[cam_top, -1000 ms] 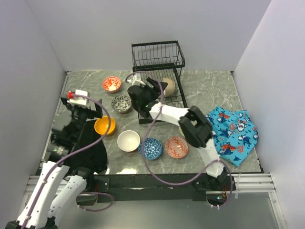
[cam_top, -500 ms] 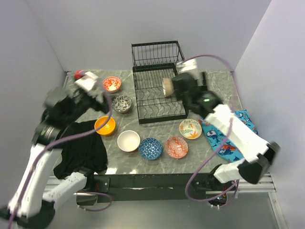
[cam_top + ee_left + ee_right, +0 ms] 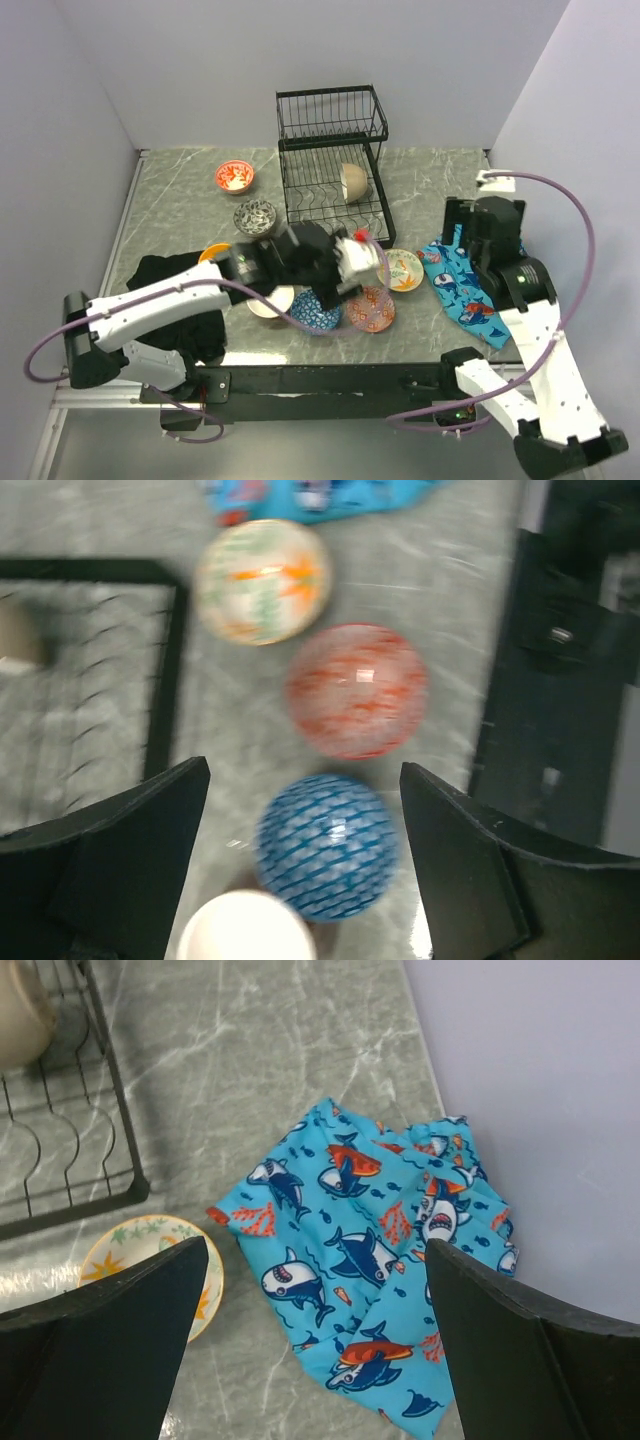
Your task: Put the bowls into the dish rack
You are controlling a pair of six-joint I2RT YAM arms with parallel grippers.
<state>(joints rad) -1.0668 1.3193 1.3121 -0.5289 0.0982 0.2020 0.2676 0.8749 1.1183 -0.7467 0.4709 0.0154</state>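
The black wire dish rack (image 3: 330, 135) stands at the back centre, with a beige bowl (image 3: 354, 181) on edge in its lower tray. My left gripper (image 3: 330, 280) hovers open over the front row of bowls. In the left wrist view the blue patterned bowl (image 3: 327, 846) lies between my open fingers, with the white bowl (image 3: 245, 927), red patterned bowl (image 3: 357, 689) and multicolour bowl (image 3: 262, 581) beside it. My right gripper (image 3: 470, 235) is open and empty above the shark-print cloth (image 3: 380, 1230). A red bowl (image 3: 234, 176), a black-and-white bowl (image 3: 255, 216) and a partly hidden orange bowl (image 3: 212, 253) sit left of the rack.
A black cloth (image 3: 180, 300) lies at the front left under my left arm. The blue shark-print cloth (image 3: 490, 275) lies at the right. Grey walls close in three sides. The multicolour bowl (image 3: 150, 1260) sits between the rack's front corner (image 3: 130, 1190) and the cloth.
My left arm swung from the back left to the front centre, over the blue bowl. My right arm drew back from the rack to above the shark cloth. The beige bowl stays in the rack.
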